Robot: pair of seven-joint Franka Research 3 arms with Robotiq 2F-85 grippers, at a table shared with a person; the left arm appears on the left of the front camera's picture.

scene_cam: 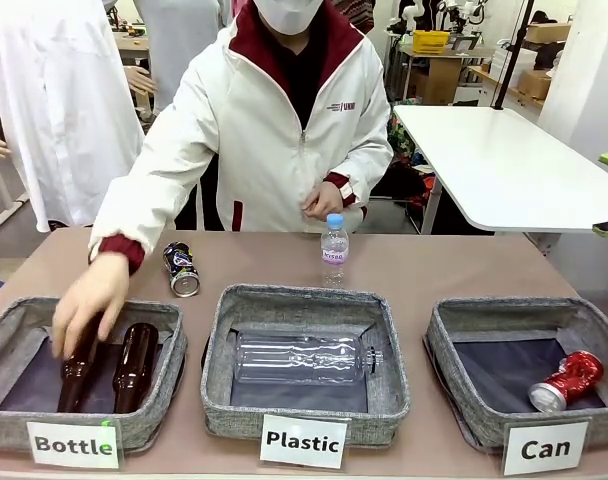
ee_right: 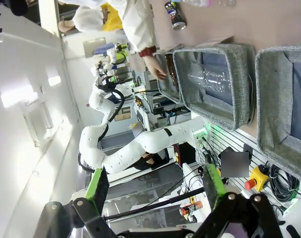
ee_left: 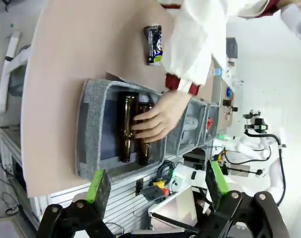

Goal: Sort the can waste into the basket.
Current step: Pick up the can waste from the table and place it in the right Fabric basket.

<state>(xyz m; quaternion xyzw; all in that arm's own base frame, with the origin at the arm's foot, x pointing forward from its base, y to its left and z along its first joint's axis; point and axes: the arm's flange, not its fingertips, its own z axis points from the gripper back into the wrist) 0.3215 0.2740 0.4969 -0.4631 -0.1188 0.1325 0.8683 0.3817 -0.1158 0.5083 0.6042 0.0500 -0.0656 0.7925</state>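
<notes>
Front: low, near, facing person [scene_cam: 284, 130] across table [scene_cam: 434, 265]. Wrists: high, rolled, sharing Bottle bin [ee_left: 91, 129].

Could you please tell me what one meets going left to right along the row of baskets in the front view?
Bottle basket holding two brown bottles → Plastic basket holding a clear bottle → Can basket holding the red can.

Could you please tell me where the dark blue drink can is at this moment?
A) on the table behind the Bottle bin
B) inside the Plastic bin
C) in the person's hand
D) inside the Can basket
A: the dark blue can lies on its side on the bare tabletop just behind the Bottle bin, while the Can basket holds the crushed red can.
</notes>
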